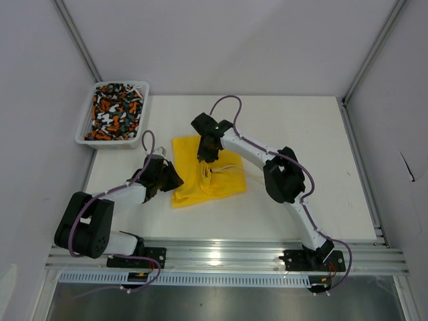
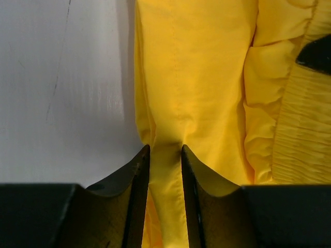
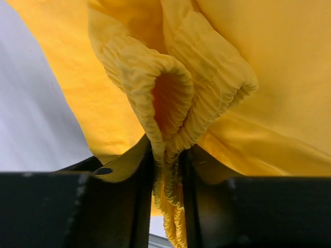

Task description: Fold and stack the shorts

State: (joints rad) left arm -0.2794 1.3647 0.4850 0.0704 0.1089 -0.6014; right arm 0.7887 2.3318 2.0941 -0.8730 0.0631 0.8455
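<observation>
So the white worktop (image 1: 301,134) has the yellow shorts (image 1: 190,184) lying near the middle, a bit left, bunched into a rough half-fold rather than spread flat. In the back-left corner is the basket (image 1: 85,130) with the patterned shorts (image 1: 117,110) stuffed inside, well apart from the action, so I'd guess that pair is waiting its turn. Both arms are on the yellow pair. The left gripper (image 2: 164,150) has its jaws part open around a thin fold at the fabric's left edge, low by the worktop. The right gripper (image 3: 166,150) pinches the gathered waistband (image 3: 155,77), which loops up out of its jaws. My read is that one end gets held down while the other gets carried over. It's nowhere near a tidy fold though, and nothing's stacked yet.
</observation>
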